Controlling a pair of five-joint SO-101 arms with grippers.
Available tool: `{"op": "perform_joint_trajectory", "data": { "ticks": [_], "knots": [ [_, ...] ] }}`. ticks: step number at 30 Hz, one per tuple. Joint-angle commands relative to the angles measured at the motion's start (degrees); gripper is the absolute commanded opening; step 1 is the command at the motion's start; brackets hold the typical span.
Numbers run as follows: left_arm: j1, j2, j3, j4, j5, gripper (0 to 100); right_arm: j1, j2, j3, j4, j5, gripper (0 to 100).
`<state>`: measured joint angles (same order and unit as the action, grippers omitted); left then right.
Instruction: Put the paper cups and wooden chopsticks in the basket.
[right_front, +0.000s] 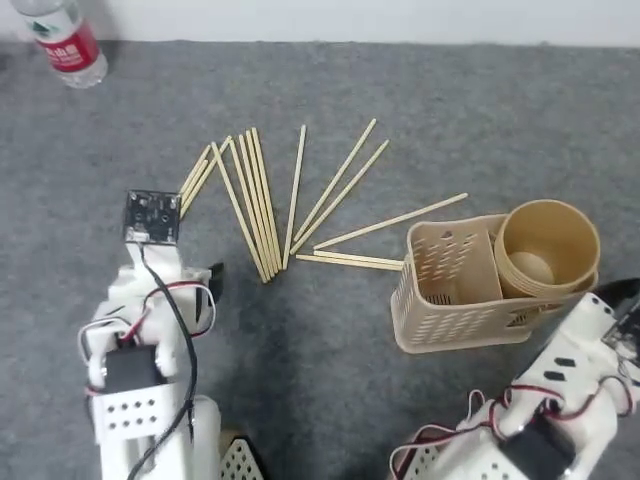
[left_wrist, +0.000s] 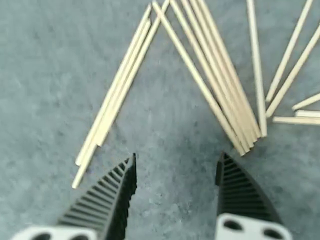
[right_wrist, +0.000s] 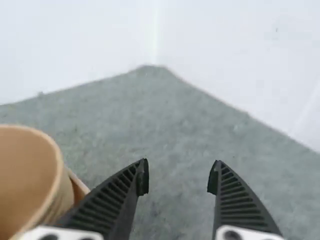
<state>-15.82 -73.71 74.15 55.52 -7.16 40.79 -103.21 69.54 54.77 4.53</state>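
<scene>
With the paper cups (right_front: 548, 245) nested in the basket (right_front: 450, 320), we are tackling the wooden chopsticks (left_wrist: 212, 75) lying on the carpet (right_front: 400, 100) before our spread, empty left gripper (left_wrist: 177, 157) (the right gripper (right_wrist: 180, 163) is gaping idle too), likely needing a descent and pinch.

Cups (right_front: 545, 245) in basket (right_front: 440, 322), chopsticks (right_front: 259, 200) left

High camera looks down at a slant; left wrist camera shares its chopsticks (right_front: 252, 200), close

I see pale tan chopsticks (right_front: 258, 205), a beige basket (right_front: 450, 320) with a slotted pattern, brown paper cups (right_front: 548, 235), a grey worktop (right_front: 450, 120) and a red-labelled clear bottle (right_front: 65, 45).
</scene>
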Motion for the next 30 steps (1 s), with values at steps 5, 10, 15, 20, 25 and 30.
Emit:
{"op": "perform_joint_trajectory", "data": {
  "ticks": [5,10,15,20,25,30],
  "knots": [
    [-0.2,-1.1,10.3,-8.2,0.6,24,-0.6,0.0,-17.3,4.9,4.7,21.2],
    [-0.1,-1.1,13.5,-11.1,0.5,24,-5.8,6.6,-30.4,9.8,8.8,21.2],
    [0.0,-1.1,13.8,-11.0,0.5,24,-10.0,24.7,-47.6,19.1,9.8,21.0],
    [0.2,-1.1,13.8,-10.9,0.5,24,-15.8,44.8,-69.3,34.4,10.3,21.0],
    [3.9,-1.1,15.3,-11.1,0.4,24,-18.2,62.4,-87.5,47.3,10.1,21.0],
    [4.2,-1.1,15.3,-11.1,0.4,24,-17.7,72.7,-90.5,48.0,10.5,21.0]
  ]
}}
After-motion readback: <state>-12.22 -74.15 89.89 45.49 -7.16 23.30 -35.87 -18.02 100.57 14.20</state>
